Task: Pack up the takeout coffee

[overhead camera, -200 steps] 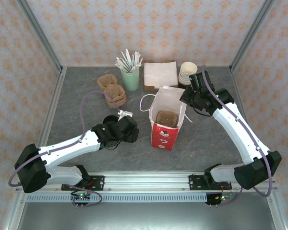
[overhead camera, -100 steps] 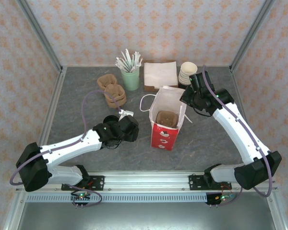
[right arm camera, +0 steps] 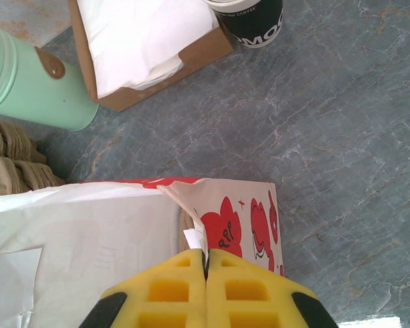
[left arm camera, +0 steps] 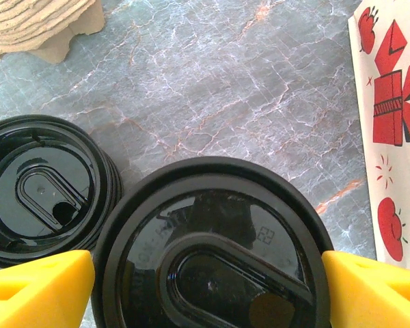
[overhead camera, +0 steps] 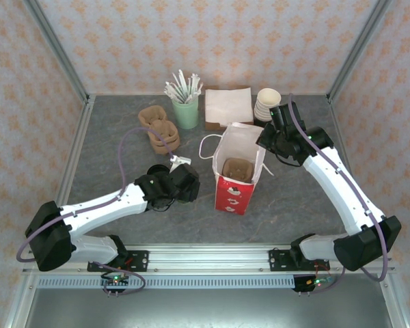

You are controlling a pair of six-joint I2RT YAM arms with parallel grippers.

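Observation:
The takeout coffee's round black lid [left arm camera: 212,232] is close under the left wrist camera; its cup is hidden below the lid. My left gripper [left arm camera: 208,283] straddles it, a yellow finger [left arm camera: 48,283] pressed against the lid's rim on each side. From above, the left gripper [overhead camera: 180,183] sits just left of the red-and-white paper bag [overhead camera: 238,179]. My right gripper [right arm camera: 206,254] is shut on the bag's top edge [right arm camera: 191,198] and holds the mouth open. A brown pulp carrier [overhead camera: 236,169] lies inside the bag.
A stack of black lids [left arm camera: 44,188] lies just left of the coffee. Pulp carriers [overhead camera: 160,130], a pale green cup of sticks [overhead camera: 186,109], a napkin box [overhead camera: 227,106] and stacked lidless cups [overhead camera: 267,104] stand along the back. The bag's printed side [left arm camera: 393,102] is close on the right.
My left gripper has slid a little to the right, toward the bag. The right arm and the bag have not moved.

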